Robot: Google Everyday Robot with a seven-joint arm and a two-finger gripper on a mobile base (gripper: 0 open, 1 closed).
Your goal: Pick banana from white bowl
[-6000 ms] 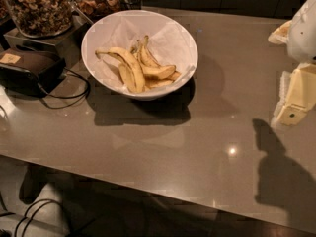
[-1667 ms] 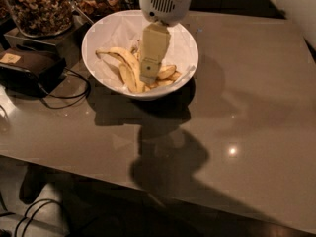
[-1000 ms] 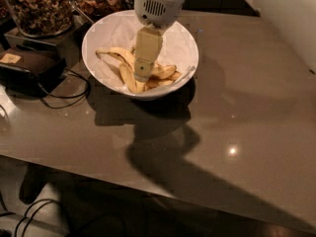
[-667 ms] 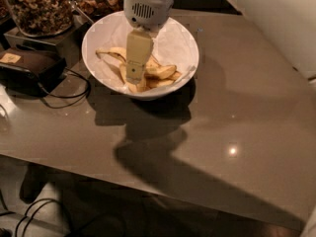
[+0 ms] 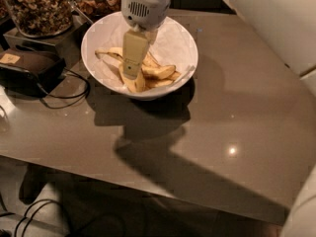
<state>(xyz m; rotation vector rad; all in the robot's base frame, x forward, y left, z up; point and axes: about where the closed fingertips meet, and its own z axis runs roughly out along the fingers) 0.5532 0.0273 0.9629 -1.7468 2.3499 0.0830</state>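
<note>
Left of centre on the glossy grey-brown surface (image 5: 237,107), the wide white paper-lined bowl (image 5: 183,39) holds the long curved yellow banana (image 5: 109,52). The cream end effector (image 5: 131,73) sits low over its middle; I cannot tell whether it is open or closed. A good grasp takes that banana alone, crosswise, then lifts straight up.

A glossy grey-brown table (image 5: 237,98) is seen, on which a broad dark shadow (image 5: 163,159) is cast and a point of light (image 5: 232,151) is reflected. Glass jars (image 5: 37,6) and a black box (image 5: 29,65) with cables (image 5: 74,92) are set at its far left. The gripper (image 5: 132,73) is held to the right of that part. A dim floor (image 5: 54,206) is glimpsed below.
</note>
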